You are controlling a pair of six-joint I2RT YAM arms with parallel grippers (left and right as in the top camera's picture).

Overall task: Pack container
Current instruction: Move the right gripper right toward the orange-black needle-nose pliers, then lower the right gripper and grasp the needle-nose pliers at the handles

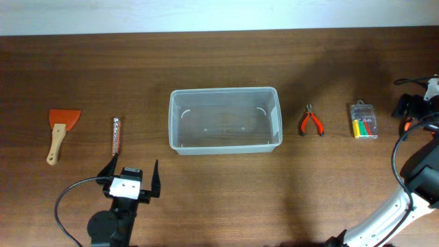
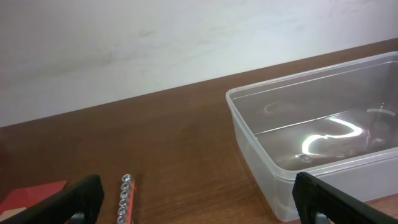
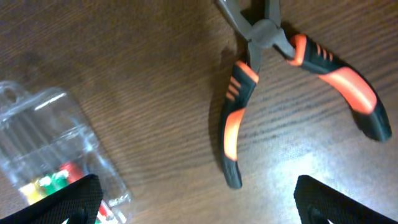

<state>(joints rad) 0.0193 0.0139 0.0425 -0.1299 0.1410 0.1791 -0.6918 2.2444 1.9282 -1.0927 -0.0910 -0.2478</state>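
while the container (image 1: pixel 225 149) sits empty in the middle, nothing is packed: scraper (image 1: pixel 60 127) and what looks like a bit strip (image 1: pixel 116 136) lie left, pliers (image 1: pixel 311 123) and bit case (image 1: pixel 363 121) right; left gripper (image 1: pixel 134 166) and right gripper (image 3: pixel 199 199) gape, holding nothing

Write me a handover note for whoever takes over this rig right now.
Left gripper: open, empty, near the silver socket strip.
Right gripper: open, empty, near the pliers and clear bit case.
Container: mid-table, empty.
Done: nothing packed yet.
Left: scraper, strip, pliers and case all lie outside it.
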